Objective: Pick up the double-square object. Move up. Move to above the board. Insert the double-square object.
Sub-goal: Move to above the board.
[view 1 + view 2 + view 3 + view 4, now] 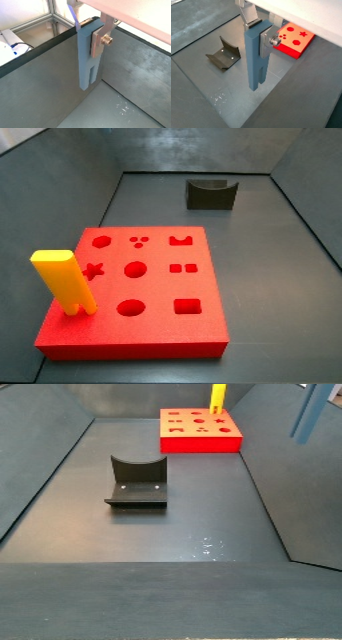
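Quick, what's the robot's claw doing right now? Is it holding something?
Gripper: closed on the double-square object, holding it in the air above the grey floor, away from the board.

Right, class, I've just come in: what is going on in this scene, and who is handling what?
A single robot arm's two-finger gripper is shut on a tall, slender grey-blue bar, the double-square object, holding it upright in the air above the dark floor. In a side view the bar hangs off to one side of the flat red board with shaped cut-outs, not yet above it. A yellow post already stands in the board. The dark L-shaped fixture stands empty on the floor.
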You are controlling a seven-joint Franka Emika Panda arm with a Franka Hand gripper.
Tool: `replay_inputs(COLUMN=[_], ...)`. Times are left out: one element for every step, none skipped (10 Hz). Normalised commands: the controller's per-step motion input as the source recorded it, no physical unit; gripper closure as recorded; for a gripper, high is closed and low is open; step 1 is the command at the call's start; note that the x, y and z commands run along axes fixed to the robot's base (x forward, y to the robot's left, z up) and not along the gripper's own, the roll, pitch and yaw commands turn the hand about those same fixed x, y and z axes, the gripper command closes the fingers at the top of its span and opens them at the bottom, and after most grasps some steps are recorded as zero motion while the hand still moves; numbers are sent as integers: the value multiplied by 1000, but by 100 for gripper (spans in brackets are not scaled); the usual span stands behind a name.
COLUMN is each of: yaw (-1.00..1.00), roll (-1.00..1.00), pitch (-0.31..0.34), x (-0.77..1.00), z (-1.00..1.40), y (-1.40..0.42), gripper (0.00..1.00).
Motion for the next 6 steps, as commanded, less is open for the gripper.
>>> replay_inputs(yaw=[5,5,5,5,5,5], roll=[16,16,16,16,16,16], pitch=[60,60,60,60,60,60], x=[-416,-416,-416,-416,-416,-416], z=[20,20,20,20,20,20], y=[2,2,2,2,2,2], gripper=[100,100,100,100,100,100])
